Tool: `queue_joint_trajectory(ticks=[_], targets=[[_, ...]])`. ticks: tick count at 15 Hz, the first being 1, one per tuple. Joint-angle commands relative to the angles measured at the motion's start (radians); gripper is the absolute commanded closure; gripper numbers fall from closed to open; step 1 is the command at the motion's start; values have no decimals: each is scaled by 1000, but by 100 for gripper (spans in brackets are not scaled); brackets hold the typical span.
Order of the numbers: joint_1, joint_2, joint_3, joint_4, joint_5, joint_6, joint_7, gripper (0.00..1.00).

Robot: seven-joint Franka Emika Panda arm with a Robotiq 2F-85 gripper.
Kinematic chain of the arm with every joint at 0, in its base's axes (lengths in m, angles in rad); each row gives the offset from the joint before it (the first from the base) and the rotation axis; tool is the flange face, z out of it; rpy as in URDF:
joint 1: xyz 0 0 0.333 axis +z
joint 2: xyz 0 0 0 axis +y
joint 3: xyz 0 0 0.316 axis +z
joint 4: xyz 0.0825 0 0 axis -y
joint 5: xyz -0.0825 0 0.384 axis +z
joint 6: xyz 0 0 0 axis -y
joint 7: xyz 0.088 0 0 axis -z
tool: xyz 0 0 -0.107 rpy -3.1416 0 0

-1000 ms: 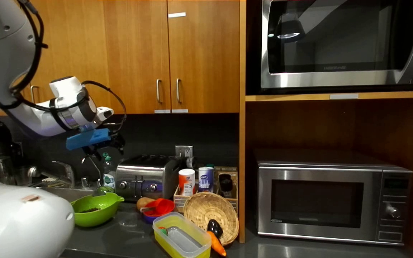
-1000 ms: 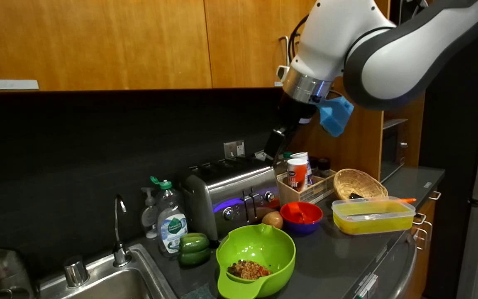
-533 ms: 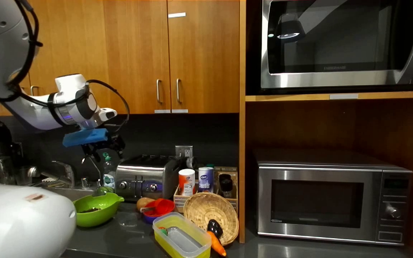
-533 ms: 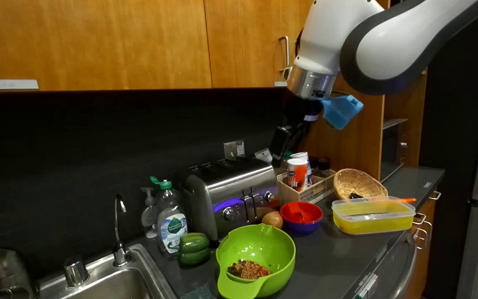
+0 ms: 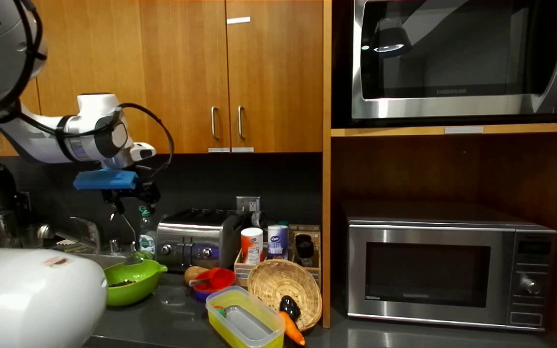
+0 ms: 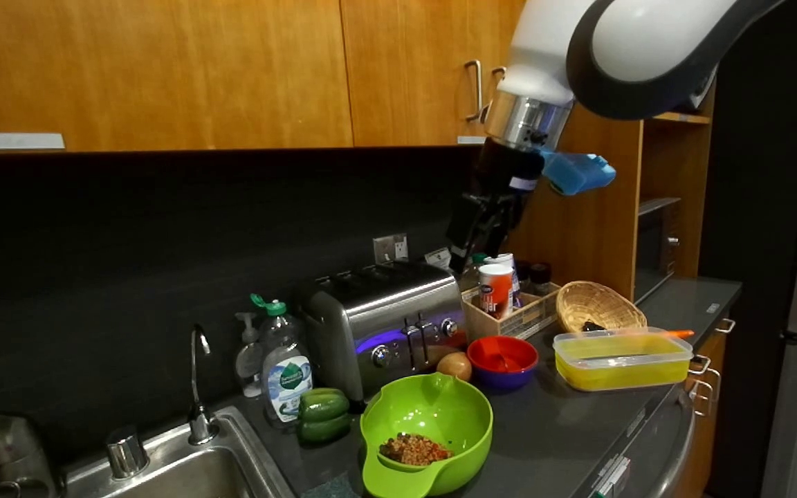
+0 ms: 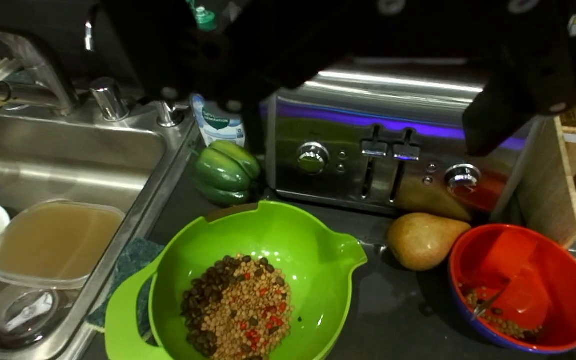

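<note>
My gripper point(image 7: 368, 150) stands open, its black fingers spread wide with nothing between them. Seen from the wrist, the steel toaster point(image 7: 338, 182) lies beyond the gap. In an exterior view the gripper point(image 6: 474, 254) hangs above the toaster's far end, near the orange-and-white canister point(image 6: 495, 294); it touches nothing that I can see. Below, a lime-green bowl point(image 7: 313, 255) holds beans and lentils with red bits. A green pepper point(image 7: 228, 172) sits beside the soap bottle point(image 7: 218, 122). A pear point(image 7: 423, 245) lies by a red bowl point(image 7: 575, 300), which has a red scoop inside.
A sink point(image 7: 138, 155) holds dishes on one side. Further along the counter stand a wooden box point(image 6: 485, 328), a wicker basket point(image 6: 599, 304) and a yellow container point(image 6: 623, 373). Wooden cabinets point(image 6: 405, 76) hang overhead. Microwaves point(image 5: 428, 275) occupy the shelves.
The gripper has swung from a slant to point more nearly straight down, and both fingers now show. The upper arm has drawn back. The counter objects have stayed put.
</note>
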Motion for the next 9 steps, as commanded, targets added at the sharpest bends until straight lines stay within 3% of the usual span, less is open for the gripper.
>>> queue_joint_trajectory(ticks=[1,6,9], targets=[[-32,-39,15,-5,-20,-73,46,0],[-65,-59,38,5,-81,-209,92,0],[-52,-37,24,2,-65,-178,64,0]])
